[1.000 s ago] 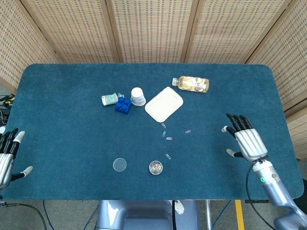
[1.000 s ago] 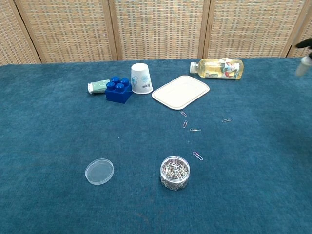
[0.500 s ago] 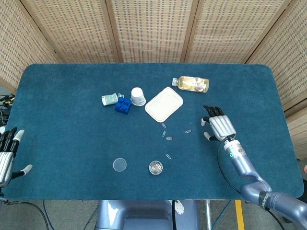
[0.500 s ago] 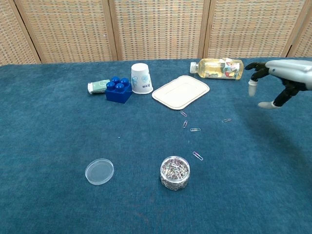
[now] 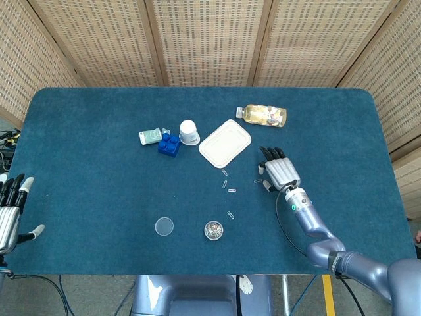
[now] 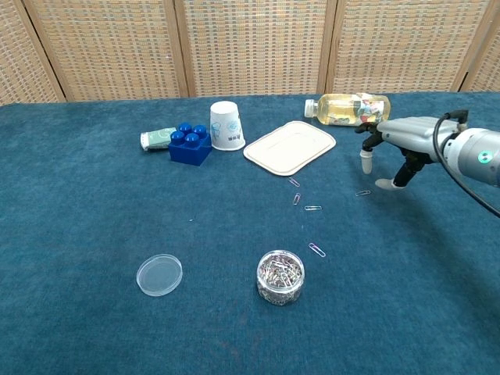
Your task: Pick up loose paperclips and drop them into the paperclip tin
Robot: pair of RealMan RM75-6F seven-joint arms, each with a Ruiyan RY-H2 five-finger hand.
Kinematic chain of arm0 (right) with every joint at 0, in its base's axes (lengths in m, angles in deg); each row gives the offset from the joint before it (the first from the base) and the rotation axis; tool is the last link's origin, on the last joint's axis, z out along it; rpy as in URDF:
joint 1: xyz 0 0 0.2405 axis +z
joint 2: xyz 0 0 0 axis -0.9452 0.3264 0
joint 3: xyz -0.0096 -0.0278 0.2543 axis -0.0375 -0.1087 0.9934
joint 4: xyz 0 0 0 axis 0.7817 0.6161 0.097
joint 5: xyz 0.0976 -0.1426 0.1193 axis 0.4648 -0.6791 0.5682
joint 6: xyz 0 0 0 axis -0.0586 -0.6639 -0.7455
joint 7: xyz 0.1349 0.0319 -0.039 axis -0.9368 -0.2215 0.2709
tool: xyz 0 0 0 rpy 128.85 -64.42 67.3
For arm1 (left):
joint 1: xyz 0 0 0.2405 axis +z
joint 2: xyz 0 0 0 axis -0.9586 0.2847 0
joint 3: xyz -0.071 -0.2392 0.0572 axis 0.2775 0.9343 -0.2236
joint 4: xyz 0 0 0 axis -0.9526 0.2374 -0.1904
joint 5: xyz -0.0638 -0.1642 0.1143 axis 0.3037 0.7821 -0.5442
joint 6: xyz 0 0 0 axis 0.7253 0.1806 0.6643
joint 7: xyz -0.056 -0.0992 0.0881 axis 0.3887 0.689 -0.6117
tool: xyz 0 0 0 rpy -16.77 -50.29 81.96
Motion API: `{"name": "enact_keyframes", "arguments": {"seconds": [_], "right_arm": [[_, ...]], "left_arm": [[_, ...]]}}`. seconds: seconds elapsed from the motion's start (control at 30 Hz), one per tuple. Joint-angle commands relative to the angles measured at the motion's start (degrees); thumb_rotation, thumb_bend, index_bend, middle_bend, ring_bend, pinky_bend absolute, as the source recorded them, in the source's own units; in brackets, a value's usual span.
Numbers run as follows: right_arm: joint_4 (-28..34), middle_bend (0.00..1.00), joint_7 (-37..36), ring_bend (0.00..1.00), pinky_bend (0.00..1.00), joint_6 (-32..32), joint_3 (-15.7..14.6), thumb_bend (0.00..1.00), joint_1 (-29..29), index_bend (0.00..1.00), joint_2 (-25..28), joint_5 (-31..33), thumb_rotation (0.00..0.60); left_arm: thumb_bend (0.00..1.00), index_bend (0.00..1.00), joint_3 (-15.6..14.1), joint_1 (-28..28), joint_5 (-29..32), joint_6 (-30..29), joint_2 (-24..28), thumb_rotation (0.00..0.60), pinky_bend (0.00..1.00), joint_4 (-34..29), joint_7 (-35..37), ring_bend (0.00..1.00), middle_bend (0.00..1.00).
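Right hand (image 6: 394, 148) hangs over a loose paperclip (image 6: 363, 193), fingers apart and empty, lined up for the pinch. The tin (image 6: 280, 276) sits lidless, ready.

No lettering, number or brand can be read in either view. The bottle (image 6: 350, 108) near the table's far edge carries a printed label, and the white paper cup (image 6: 226, 125) a small pale mark; both are too small to read.

I am holding the right hand (image 5: 280, 172) palm down above the table, fingers spread, empty. I am keeping the left hand (image 5: 9, 214) at the table edge, fingers apart, empty.
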Motion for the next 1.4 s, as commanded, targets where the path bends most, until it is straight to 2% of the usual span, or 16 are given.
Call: {"name": "enact_keyframes", "arguments": {"seconds": [0.03, 0.67, 1.4], "right_arm": [[-0.5, 0.00, 0.9, 0.00, 0.00, -0.5, 0.1, 0.35, 0.8, 0.45, -1.0, 0.9, 0.600], [-3.7, 0.00, 5.1, 0.00, 0.00, -2.2, -0.8, 0.35, 3.4, 0.46, -4.6, 5.0, 0.600], [-4.9, 0.00, 8.3, 0.00, 0.00, -3.1, -1.4, 0.39, 4.5, 0.49, -5.5, 8.9, 0.600]], "left_arm": [[0.00, 0.00, 0.0, -0.2, 0.2, 0.3, -0.1, 0.600, 0.00, 0.1, -0.2, 0.00, 0.00], [0.00, 0.00, 0.2, -0.7, 1.2, 1.0, -0.1, 0.600, 0.00, 0.5, 0.4, 0.00, 0.00], [0.00, 0.00, 0.3, -0.8, 1.5, 0.9, 0.2, 0.600, 0.00, 0.7, 1.2, 0.00, 0.00]]}}
